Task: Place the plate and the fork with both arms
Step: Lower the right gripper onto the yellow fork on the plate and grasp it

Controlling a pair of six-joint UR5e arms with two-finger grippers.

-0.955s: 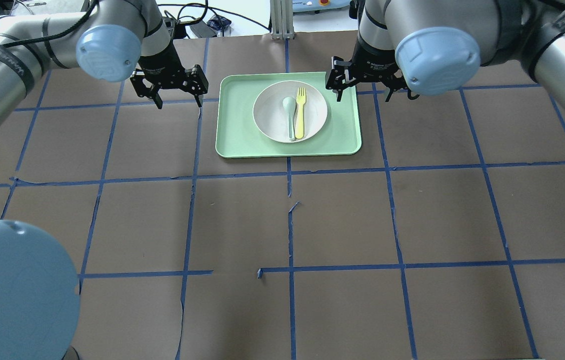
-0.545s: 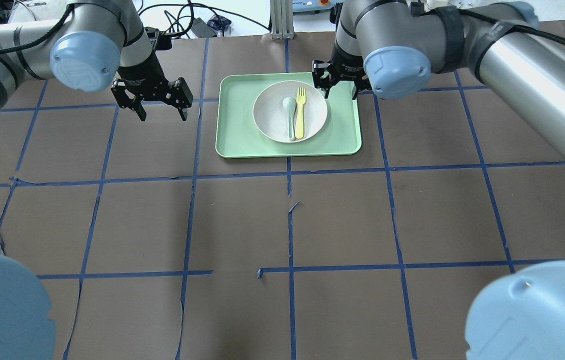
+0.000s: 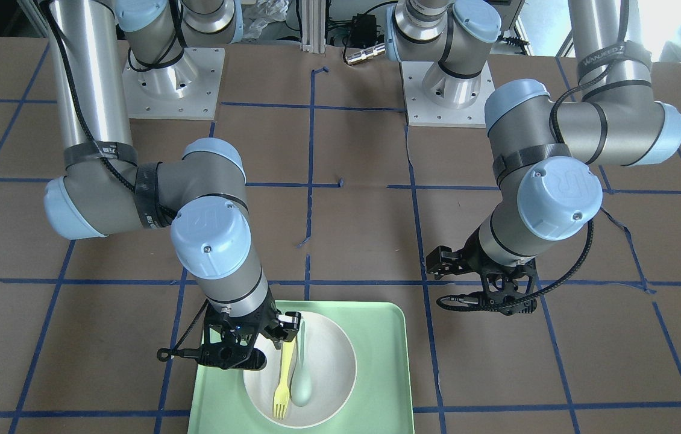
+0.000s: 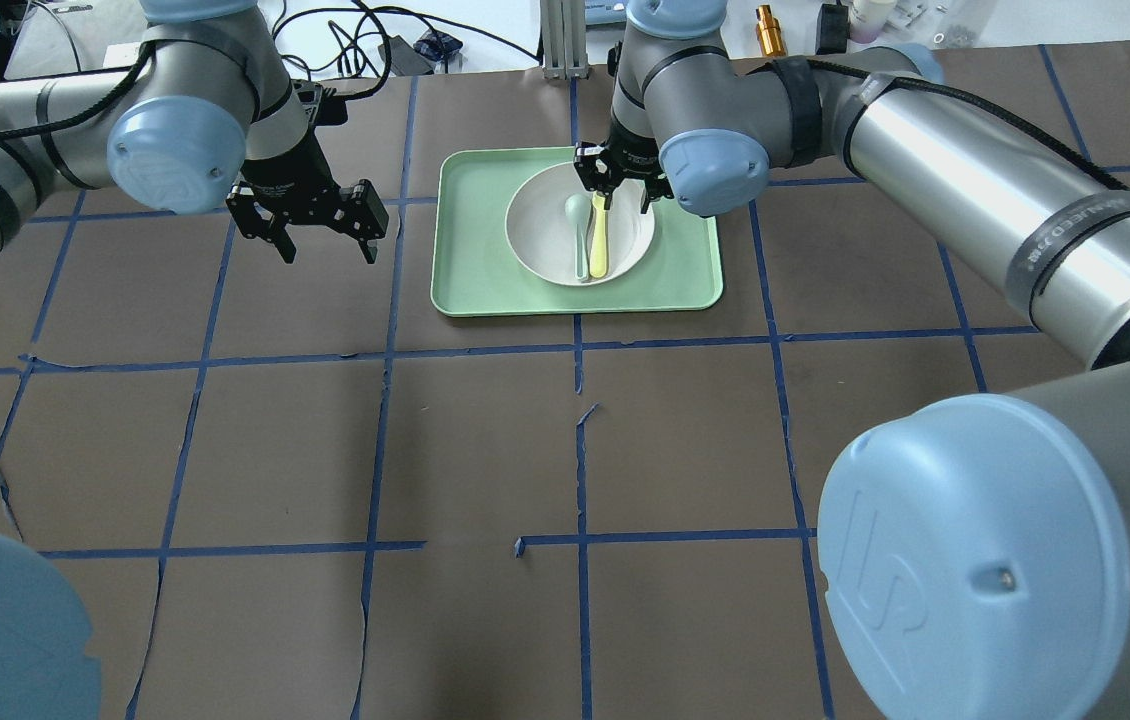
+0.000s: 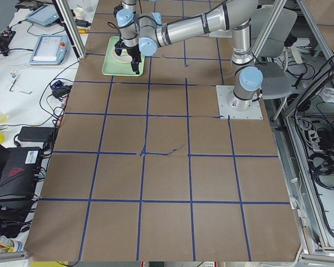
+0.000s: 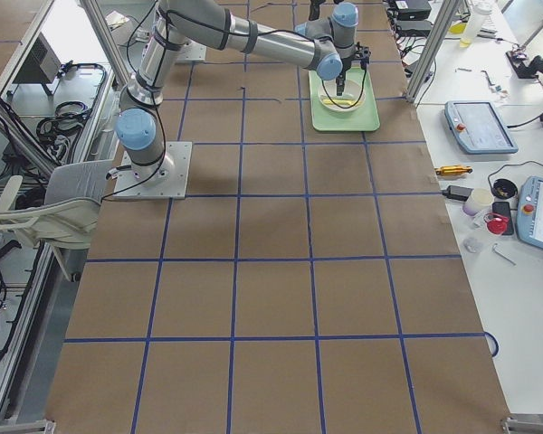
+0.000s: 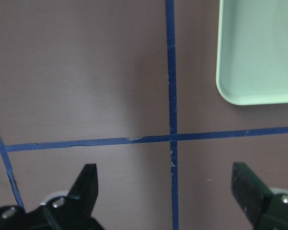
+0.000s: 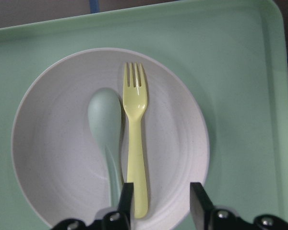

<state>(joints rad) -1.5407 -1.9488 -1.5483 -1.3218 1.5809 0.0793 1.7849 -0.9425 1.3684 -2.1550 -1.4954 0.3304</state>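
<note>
Right black two-finger gripper (image 8: 162,188): fingers part-spread, low over round white plate (image 8: 48,158). Handle end of pale-yellow plastic fork (image 8: 136,134) sits below fingers; contact unclear. Fork lies in plate beside grey-green spoon (image 8: 105,120), on mint-green tray (image 8: 245,72). Left black gripper (image 7: 164,172): spread wide, empty, above brown table (image 7: 86,72) beside tray.

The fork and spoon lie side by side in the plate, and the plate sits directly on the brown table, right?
No: the plate rests on the mint-green tray, as the right wrist view shows. The fork and spoon do lie side by side in it.
</note>
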